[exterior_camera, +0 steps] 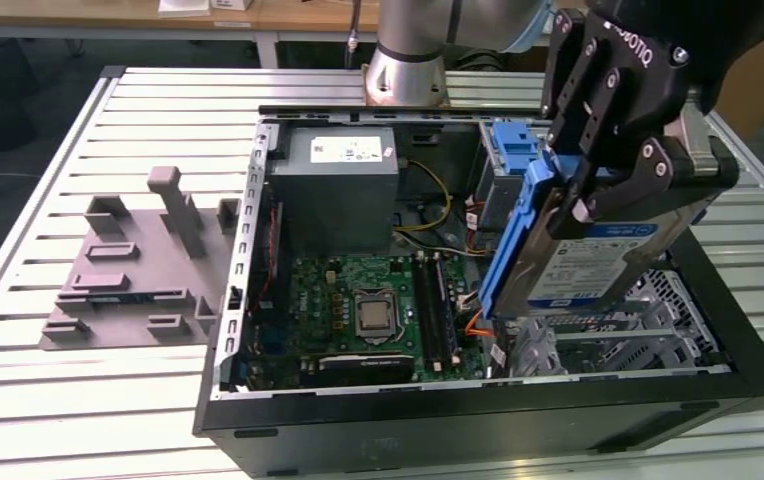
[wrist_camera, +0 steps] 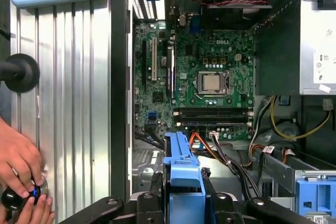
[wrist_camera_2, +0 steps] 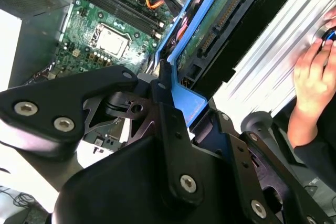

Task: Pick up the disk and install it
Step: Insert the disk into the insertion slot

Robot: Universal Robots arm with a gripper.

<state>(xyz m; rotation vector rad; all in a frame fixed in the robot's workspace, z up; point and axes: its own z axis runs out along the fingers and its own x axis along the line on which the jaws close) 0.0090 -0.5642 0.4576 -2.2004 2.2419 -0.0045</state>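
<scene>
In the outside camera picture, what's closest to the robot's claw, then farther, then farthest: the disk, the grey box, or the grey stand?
1. The disk, clamped in the gripper, on the exterior view's right.
2. The grey box, inside the computer case, further to that view's left.
3. The grey stand, out on the table, farthest left.

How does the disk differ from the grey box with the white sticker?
The disk is held by the gripper, on edge over the case; the grey box sits inside it. The disk has a blue frame; the grey box has none. Both carry labels.
</scene>
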